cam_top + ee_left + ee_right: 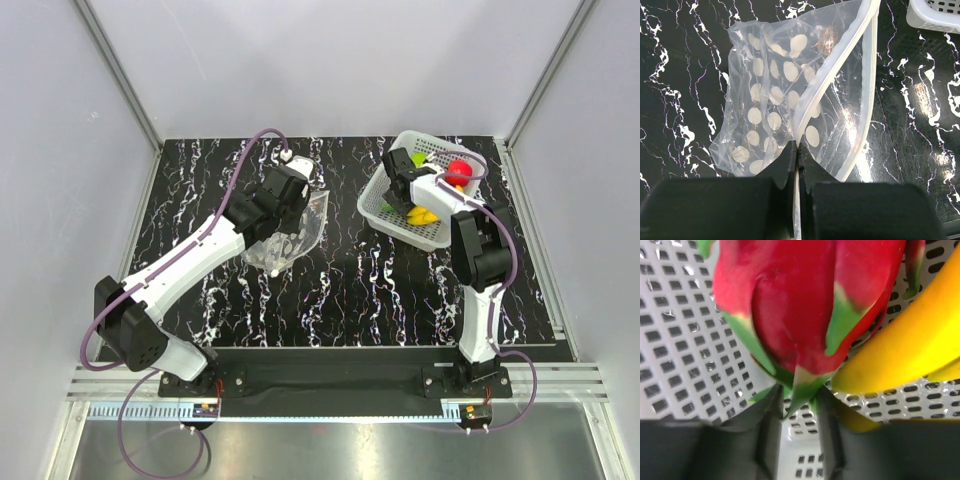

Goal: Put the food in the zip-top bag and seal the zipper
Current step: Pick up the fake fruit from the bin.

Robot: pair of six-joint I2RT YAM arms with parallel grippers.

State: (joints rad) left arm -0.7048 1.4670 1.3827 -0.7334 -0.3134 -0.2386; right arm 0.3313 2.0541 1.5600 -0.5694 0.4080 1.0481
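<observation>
Top external, L arm (pixel 195 255) stretched fwd, gripper (pixel 298 214) pinching bag (pixel 288 250)

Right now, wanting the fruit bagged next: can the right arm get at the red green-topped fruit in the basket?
Probably yes. Its fingers stand either side of the tip of the red green-topped fruit inside the basket, nothing between them; the banana only lies beside it.

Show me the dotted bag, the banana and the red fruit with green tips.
dotted bag (pixel 770 100): left wrist view, dotted panel.
banana (pixel 900 350): right wrist view, yellow side.
red fruit with green tips (pixel 800 300): right wrist view, red skin.
</observation>
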